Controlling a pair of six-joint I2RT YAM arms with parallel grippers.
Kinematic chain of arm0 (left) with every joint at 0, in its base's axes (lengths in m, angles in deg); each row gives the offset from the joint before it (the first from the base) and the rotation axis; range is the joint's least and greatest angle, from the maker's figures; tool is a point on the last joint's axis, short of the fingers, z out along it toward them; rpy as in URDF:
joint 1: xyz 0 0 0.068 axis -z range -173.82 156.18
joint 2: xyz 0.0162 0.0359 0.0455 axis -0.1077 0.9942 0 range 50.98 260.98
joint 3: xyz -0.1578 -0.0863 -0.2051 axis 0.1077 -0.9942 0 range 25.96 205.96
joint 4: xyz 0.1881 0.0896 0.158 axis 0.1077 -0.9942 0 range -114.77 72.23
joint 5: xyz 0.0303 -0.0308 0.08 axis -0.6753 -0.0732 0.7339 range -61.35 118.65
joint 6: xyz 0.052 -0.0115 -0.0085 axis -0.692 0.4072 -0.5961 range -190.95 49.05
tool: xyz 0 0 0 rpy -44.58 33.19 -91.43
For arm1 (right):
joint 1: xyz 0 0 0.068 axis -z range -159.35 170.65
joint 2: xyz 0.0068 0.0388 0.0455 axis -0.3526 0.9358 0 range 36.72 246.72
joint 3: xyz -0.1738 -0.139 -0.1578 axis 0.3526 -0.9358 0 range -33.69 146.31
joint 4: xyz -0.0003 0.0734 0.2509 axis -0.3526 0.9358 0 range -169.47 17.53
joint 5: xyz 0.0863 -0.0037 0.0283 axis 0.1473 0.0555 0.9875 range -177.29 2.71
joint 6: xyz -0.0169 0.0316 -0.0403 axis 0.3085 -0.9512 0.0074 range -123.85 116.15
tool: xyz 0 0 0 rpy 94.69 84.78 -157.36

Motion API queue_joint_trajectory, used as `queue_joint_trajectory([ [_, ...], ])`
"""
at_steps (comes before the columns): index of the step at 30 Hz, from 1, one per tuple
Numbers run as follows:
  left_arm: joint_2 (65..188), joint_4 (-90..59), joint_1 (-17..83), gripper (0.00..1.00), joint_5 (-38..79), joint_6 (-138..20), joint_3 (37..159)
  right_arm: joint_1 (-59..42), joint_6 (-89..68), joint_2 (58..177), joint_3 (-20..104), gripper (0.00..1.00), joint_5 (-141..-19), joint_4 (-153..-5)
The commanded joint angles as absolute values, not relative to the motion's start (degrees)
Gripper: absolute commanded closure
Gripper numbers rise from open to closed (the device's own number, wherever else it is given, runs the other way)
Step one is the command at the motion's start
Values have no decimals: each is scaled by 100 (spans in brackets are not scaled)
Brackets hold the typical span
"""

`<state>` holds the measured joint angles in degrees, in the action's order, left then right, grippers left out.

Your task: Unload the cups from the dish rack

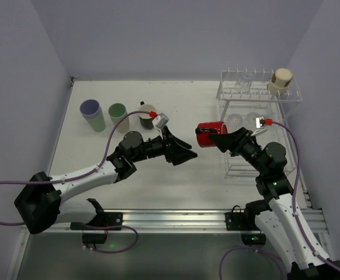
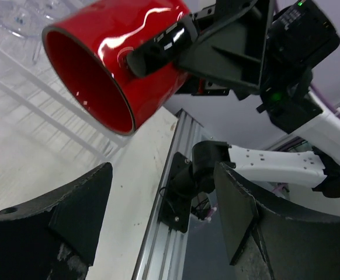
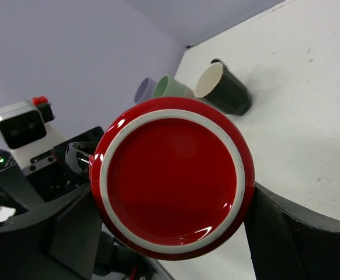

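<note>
right claw [image 1: 211, 134] | clamps red mug [image 3: 173, 175] | handle visible | left claw [image 2: 163, 201] spread

The left arm [image 1: 82, 175] and right arm [image 1: 287, 224] share white links, black joints and bases, broad matte black fingers [image 2: 82, 204], a looping purple cable [image 1: 113, 137] and a grey, red-capped wrist camera [image 1: 160, 121].

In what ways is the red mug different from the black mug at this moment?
The red mug is held in the air by the right gripper; the black mug stands free on the table. The red mug lies sideways; the black mug is upright. Inside, the red mug is red, the black mug cream. Both are outside the dish rack.
</note>
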<state>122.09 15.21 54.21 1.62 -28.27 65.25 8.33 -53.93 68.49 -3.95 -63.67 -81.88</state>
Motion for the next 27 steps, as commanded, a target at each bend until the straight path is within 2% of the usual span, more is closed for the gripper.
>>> queue_joint_trajectory([
  [1, 12322, 2811, 5461, 26, 421, -2463, 6437, 676, -6175, 6941, -424, 59, -5539, -9730],
  [7, 12524, 3242, 5522, 29, 457, -2314, 6419, 202, -6458, 7152, -697, 59, -5512, -10346],
  [11, 12542, 3479, 5575, 35, 553, -2296, 6411, -71, -6624, 7319, -881, 59, -5573, -10749],
  [14, 12543, 3611, 5584, 60, 649, -2305, 6384, -264, -6800, 7469, -995, 59, -5626, -11083],
  [15, 12525, 3620, 5584, 82, 702, -2314, 6358, -343, -6835, 7504, -1022, 57, -5653, -11137],
  [16, 12438, 3611, 5584, 93, 746, -2348, 6306, -361, -6862, 7530, -1048, 54, -5714, -11172],
  [17, 12376, 3489, 5584, 100, 816, -2453, 6297, -387, -6880, 7539, -1092, 48, -5758, -11181],
  [18, 12236, 3314, 5584, 100, 895, -2550, 6288, -387, -6897, 7530, -1127, 31, -5810, -11190],
  [20, 12077, 2719, 5584, 100, 1140, -2839, 6296, -387, -6862, 7495, -1181, 17, -5942, -11173],
  [21, 11911, 2480, 5593, 100, 1264, -2954, 6288, -387, -6836, 7487, -1181, 6, -5978, -11112],
  [22, 11823, 2155, 5584, 100, 1430, -3068, 6349, -387, -6723, 7469, -1146, 1, -6065, -10902],
  [27, 11733, -885, 5567, 100, 3125, -4017, 7068, -387, -6030, 7162, -1023, 1, -6584, -9944],
])
